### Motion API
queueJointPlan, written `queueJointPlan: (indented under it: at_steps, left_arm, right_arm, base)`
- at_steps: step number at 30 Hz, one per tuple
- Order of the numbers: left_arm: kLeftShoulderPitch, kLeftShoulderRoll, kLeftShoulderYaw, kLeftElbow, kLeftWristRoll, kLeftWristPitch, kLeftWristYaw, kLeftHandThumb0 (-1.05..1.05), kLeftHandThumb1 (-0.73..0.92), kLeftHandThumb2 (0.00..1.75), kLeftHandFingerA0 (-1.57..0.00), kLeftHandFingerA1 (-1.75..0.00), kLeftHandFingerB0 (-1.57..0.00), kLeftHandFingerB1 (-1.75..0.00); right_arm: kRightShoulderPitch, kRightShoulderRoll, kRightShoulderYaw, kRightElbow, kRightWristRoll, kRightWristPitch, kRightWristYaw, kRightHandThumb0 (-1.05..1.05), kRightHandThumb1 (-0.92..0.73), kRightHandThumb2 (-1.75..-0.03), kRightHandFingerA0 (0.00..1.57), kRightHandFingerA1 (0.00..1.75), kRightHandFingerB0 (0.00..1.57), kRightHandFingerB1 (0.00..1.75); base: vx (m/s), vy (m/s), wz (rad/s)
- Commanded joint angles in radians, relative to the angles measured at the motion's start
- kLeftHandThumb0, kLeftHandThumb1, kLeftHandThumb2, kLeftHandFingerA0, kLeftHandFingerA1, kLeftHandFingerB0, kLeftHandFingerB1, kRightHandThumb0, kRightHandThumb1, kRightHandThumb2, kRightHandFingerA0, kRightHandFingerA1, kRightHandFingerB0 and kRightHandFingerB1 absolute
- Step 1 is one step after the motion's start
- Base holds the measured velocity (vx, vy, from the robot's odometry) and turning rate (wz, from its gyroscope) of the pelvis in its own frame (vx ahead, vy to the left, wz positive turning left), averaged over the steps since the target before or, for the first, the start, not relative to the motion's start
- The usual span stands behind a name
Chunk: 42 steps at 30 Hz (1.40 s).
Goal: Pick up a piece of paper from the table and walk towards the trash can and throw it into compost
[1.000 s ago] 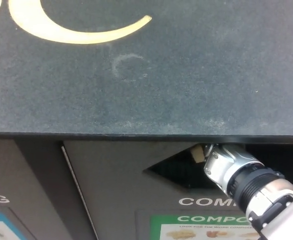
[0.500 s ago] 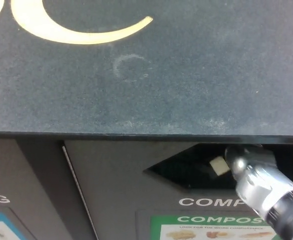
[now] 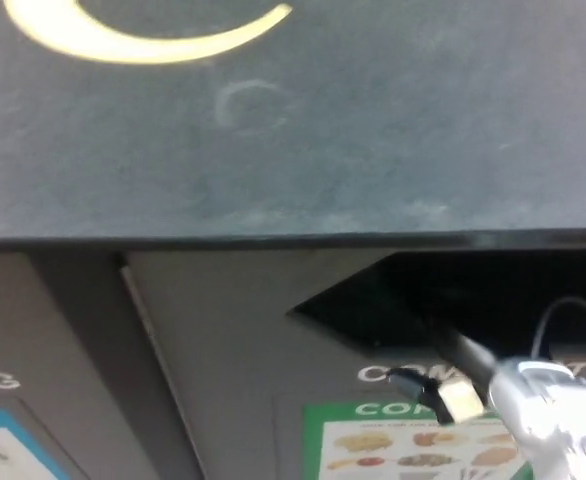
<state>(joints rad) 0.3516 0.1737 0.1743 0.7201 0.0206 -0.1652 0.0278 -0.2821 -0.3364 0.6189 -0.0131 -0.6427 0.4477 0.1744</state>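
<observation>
Now our right hand (image 3: 453,395) hangs blurred below the compost opening (image 3: 443,300), apparently for dropping paper; its grip we cannot tell.

White letters "CO" and a final "T" stand on the dark grey compost bin front (image 3: 223,340); its green food-picture label (image 3: 373,450) begins "CO"; the neighbouring panel's (image 3: 33,330) word ends "NG".

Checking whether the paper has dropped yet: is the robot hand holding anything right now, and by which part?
It cannot be told. The right robot hand is blurred in front of the compost opening; no paper is clearly visible in it. The left robot hand is out of view.
</observation>
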Motion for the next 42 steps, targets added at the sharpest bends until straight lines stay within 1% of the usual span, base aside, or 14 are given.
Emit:
queueJointPlan:
  at_steps: [1,2,3,4,6,14,18,19,21,22,28,34,36,42]
  left_arm:
    - [0.017,0.028,0.043,0.036,-0.024,-0.024,0.017,-0.01,0.71,0.69,-0.94,-0.69,-0.89,-0.68]
    - [0.027,0.028,0.038,0.025,-0.016,-0.023,0.017,0.0,0.73,0.71,-0.93,-0.67,-0.89,-0.68]
    - [0.029,0.028,0.037,0.022,-0.014,-0.023,0.017,0.0,0.73,0.71,-0.93,-0.67,-0.89,-0.68]
    - [0.035,0.026,0.035,0.017,-0.012,-0.024,0.017,0.02,0.72,0.73,-0.93,-0.68,-0.87,-0.69]
    - [0.046,0.023,0.034,0.01,-0.01,-0.031,0.016,0.02,0.7,0.74,-0.92,-0.67,-0.87,-0.69]
    - [0.06,0.017,0.034,0.016,-0.01,-0.036,0.019,0.02,0.69,0.75,-0.92,-0.65,-0.87,-0.67]
    - [0.056,0.01,0.047,0.042,-0.028,-0.033,0.012,0.01,0.71,0.74,-0.93,-0.71,-0.89,-0.68]
    - [0.052,0.009,0.049,0.055,-0.027,-0.039,0.017,0.08,0.65,0.78,-0.95,-0.69,-0.88,-0.69]
    - [0.05,0.005,0.051,0.068,-0.029,-0.045,0.018,0.05,0.66,0.8,-0.96,-0.73,-0.9,-0.69]
    - [0.055,0.002,0.051,0.062,-0.028,-0.04,0.018,0.03,0.68,0.76,-0.96,-0.69,-0.9,-0.68]
    - [0.062,-0.01,0.074,0.033,-0.048,-0.001,0.026,0.03,0.67,0.77,-0.99,-0.71,-0.93,-0.7]
    - [0.062,0.007,0.072,0.032,-0.034,-0.02,0.018,0.07,0.65,0.88,-0.99,-0.73,-0.93,-0.72]
    - [0.054,0.012,0.082,0.059,-0.044,-0.054,0.004,0.05,0.59,0.97,-1.09,-0.85,-0.98,-0.81]
    - [0.036,0.01,0.088,0.1,-0.044,-0.096,0.004,0.06,0.59,0.99,-1.1,-0.92,-0.97,-0.86]
  right_arm:
    - [0.369,-0.196,-0.037,-0.561,-0.219,-0.073,-0.045,-0.81,-0.92,-0.73,0.0,0.0,0.0,0.19]
    - [0.406,-0.226,-0.047,-0.611,-0.265,-0.093,-0.06,-0.88,-0.81,-1.14,0.0,0.19,0.06,0.12]
    - [0.417,-0.233,-0.051,-0.625,-0.277,-0.098,-0.063,-0.88,-0.81,-1.14,0.0,0.19,0.06,0.12]
    - [0.445,-0.253,-0.063,-0.663,-0.299,-0.11,-0.065,-0.78,-0.92,-0.73,0.0,0.0,0.0,0.2]
    - [0.522,-0.302,-0.098,-0.758,-0.359,-0.144,-0.074,-0.78,-0.75,-0.96,0.0,0.0,0.0,0.11]
    - [0.9,-0.401,-0.335,-1.028,-0.428,-0.342,-0.164,-0.76,-0.72,-0.95,0.0,0.0,0.08,0.2]
    - [1.2,-0.25,-0.71,-1.034,-0.298,-0.736,-0.396,-0.74,-0.66,-0.97,0.0,0.12,0.12,0.37]
    - [1.252,-0.19,-0.801,-1.034,-0.255,-0.83,-0.485,-0.54,-0.76,-0.62,0.11,0.35,0.32,0.32]
    - [1.321,-0.093,-0.938,-1.034,-0.157,-0.975,-0.582,-0.5,-0.61,-0.89,0.12,0.46,0.28,0.46]
    - [1.36,-0.029,-1.024,-1.034,-0.059,-1.069,-0.605,-0.41,-0.81,-0.64,0.21,0.36,0.38,0.33]
    - [1.419,0.073,-1.148,-1.024,0.18,-1.182,-0.575,-0.29,-0.86,-0.66,0.38,0.33,0.46,0.34]
    - [1.238,0.111,-1.214,-0.756,0.506,-1.392,-0.535,-0.01,-0.6,-0.97,0.63,0.42,0.72,0.48]
    - [1.157,0.165,-1.158,-0.638,0.566,-1.415,-0.571,-0.07,-0.64,-0.92,1.04,0.76,0.97,0.69]
    - [1.081,0.283,-1.136,-0.517,0.786,-1.188,-0.495,0.01,-0.62,-1.14,1.14,1.23,0.99,1.02]
  base:
    - [-0.02,0.162,0.06]
    - [-0.02,0.17,-0.34]
    - [-0.02,0.185,-0.08]
    - [-0.01,0.212,-0.26]
    - [-0.04,0.22,-0.02]
    - [-0.07,0.148,-0.09]
    - [-0.04,-0.017,0.01]
    - [-0.1,-0.107,-0.01]
    - [-0.11,-0.11,-0.4]
    - [-0.11,-0.14,-0.09]
    - [-0.15,-0.05,0.02]
    - [-0.12,0.169,-0.11]
    - [-0.16,0.316,-0.04]
    - [-0.05,0.101,0.02]
